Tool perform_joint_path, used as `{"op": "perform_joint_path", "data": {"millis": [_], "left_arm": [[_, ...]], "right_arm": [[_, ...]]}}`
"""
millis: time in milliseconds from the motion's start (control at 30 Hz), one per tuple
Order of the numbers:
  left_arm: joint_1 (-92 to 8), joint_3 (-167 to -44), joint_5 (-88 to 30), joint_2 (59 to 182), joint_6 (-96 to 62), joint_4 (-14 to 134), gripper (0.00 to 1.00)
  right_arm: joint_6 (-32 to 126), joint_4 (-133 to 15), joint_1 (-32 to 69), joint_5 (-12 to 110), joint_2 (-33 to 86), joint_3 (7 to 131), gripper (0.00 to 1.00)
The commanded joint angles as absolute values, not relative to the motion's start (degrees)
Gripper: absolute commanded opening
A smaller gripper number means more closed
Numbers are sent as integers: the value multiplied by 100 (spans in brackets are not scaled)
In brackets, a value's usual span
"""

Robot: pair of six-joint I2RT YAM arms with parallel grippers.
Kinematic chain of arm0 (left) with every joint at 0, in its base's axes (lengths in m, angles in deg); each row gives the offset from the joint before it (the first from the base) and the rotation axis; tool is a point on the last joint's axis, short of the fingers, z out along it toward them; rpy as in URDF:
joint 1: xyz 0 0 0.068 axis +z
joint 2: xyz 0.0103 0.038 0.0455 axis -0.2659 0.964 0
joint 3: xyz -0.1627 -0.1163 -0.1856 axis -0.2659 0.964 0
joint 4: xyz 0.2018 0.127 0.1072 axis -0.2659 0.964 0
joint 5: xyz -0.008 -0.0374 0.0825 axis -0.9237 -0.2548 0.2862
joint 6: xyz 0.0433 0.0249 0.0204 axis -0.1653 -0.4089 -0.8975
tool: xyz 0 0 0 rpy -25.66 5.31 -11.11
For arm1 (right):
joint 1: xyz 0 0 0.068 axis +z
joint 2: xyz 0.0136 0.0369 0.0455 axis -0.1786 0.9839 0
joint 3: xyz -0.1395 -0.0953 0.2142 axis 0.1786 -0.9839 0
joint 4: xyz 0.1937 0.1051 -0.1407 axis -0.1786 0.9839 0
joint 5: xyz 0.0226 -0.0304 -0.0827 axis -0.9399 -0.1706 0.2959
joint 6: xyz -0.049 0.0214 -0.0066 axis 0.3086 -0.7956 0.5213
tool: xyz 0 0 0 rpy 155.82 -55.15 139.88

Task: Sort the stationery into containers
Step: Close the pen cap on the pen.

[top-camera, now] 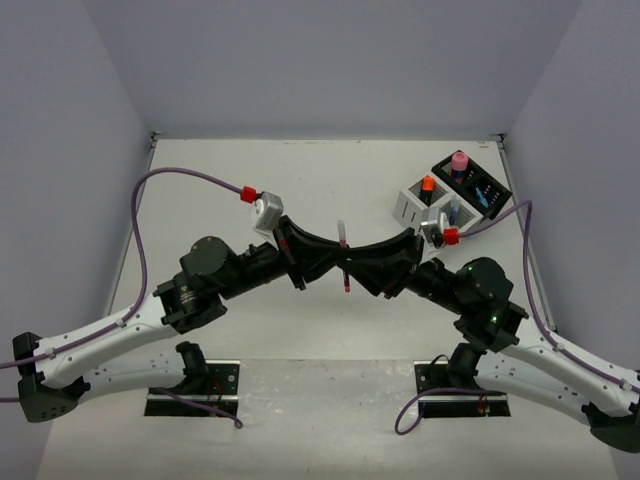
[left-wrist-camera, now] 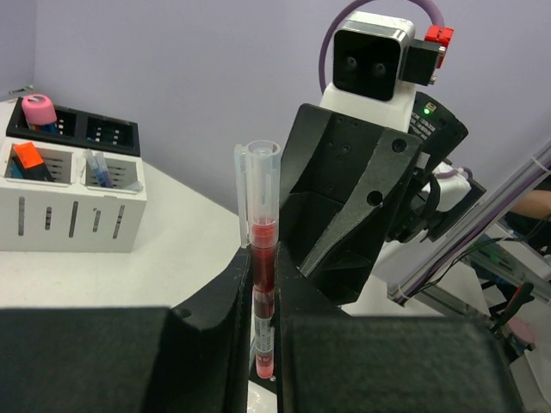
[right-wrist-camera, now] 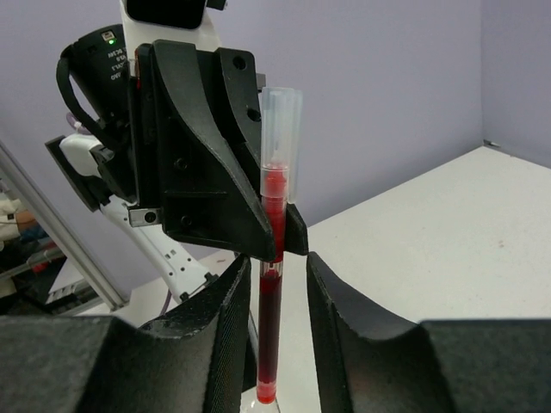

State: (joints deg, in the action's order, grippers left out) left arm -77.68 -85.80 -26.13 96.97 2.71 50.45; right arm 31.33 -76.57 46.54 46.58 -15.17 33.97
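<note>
A red pen point(top-camera: 344, 262) with a clear cap stands upright above the middle of the table, between both grippers. My left gripper point(left-wrist-camera: 263, 297) is shut on the red pen point(left-wrist-camera: 263, 284), both fingers pressed against its upper barrel. From the other side my right gripper point(right-wrist-camera: 277, 280) stands open around the same pen point(right-wrist-camera: 271, 318), with a clear gap on the right. The white container point(top-camera: 408, 210) holds an orange highlighter point(top-camera: 427, 184) and blue pens point(top-camera: 452, 212). Behind it, the black container point(top-camera: 470, 165) holds a pink cylinder point(top-camera: 459, 160).
Both containers sit at the back right, near the right wall. In the left wrist view the white container point(left-wrist-camera: 69, 219) and black container point(left-wrist-camera: 112, 148) lie far left. Purple cables point(top-camera: 180, 172) loop over each arm. Walls close in the table on three sides.
</note>
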Motion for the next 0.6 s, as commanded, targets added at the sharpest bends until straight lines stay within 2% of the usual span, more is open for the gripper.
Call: {"op": "perform_joint_path", "data": {"millis": [0,133,233,333,367,433,467,567], "left_arm": [[-7774,-8705,-3003,9608,-120,4900,0],[-7774,-8688,-3052,9634,-111,4818,0],[-7774,-8688,-3036,9666,-80,4802,0],[-7774,-8677,-2912,9695,-76,4757,3],[-7774,-8673,-2869,9695,-87,4765,6],[-7774,-8689,-2733,9695,-180,4826,28],[-7774,-8705,-2665,9695,-182,4828,29],[-7774,-8688,-2548,9663,-248,4950,52]], "right_arm": [[3087,-7736,4650,4390,-1309,3587,33],[3111,-7684,4649,4313,-1169,3714,25],[3135,-7643,4649,4289,-1136,3794,23],[3147,-7650,4651,4269,-1154,3791,5],[3152,-7648,4657,4270,-1165,3788,4],[3199,-7633,4649,4277,-1196,3765,0],[3200,-7632,4649,4278,-1205,3764,0],[3264,-7539,4658,4336,-1269,3724,0]]}}
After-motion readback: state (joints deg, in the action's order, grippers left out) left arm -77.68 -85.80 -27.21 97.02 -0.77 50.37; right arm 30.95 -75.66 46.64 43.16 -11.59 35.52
